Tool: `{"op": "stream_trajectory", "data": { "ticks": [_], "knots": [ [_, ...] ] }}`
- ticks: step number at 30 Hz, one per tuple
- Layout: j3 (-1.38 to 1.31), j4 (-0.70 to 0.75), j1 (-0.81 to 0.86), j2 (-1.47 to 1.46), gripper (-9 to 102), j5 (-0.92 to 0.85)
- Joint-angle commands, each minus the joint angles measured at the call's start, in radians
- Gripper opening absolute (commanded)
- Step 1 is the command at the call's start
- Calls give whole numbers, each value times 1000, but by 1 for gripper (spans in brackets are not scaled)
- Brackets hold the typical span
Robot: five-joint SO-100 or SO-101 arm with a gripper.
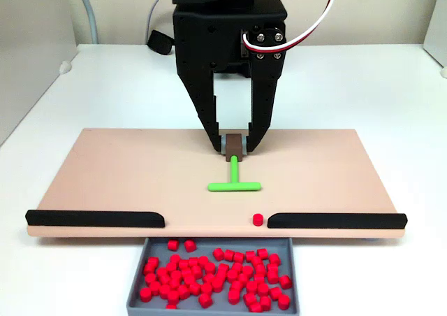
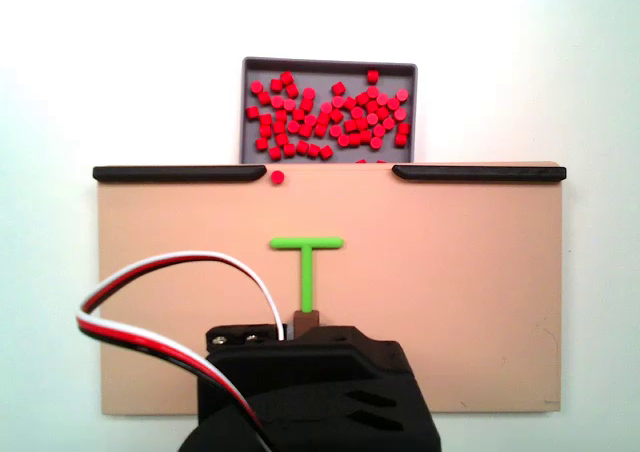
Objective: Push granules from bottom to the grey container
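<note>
Many small red granules (image 1: pixel 209 274) (image 2: pixel 330 117) lie in the grey container (image 1: pixel 136 284) (image 2: pixel 250 72) at the tan board's open edge. One red granule (image 1: pixel 258 219) (image 2: pixel 277 177) rests on the board (image 1: pixel 119 169) (image 2: pixel 450 272) in the gap between the black strips, close to the strip on the right in a fixed view (image 1: pixel 335 221). My black gripper (image 1: pixel 235 145) is shut on the brown handle block of the green T-shaped tool (image 1: pixel 234 183) (image 2: pixel 306 262). The tool's bar sits a short way from the lone granule, apart from it.
Two black strips (image 1: pixel 94 219) (image 2: pixel 180 173) line the board's edge on either side of the gap. My arm's body and its red, white and black cable (image 2: pixel 160 302) cover part of the board. White table (image 1: pixel 391 92) surrounds everything.
</note>
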Motion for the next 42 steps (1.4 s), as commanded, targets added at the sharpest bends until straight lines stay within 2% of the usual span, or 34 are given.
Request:
{"op": "stream_trajectory", "data": {
  "ticks": [1, 30, 42],
  "knots": [
    [-40, -5, -9, -11, 0, 17],
    [-252, -5, 12, -219, 0, 37],
    [-500, 49, 97, -290, 0, -43]
  ]
}}
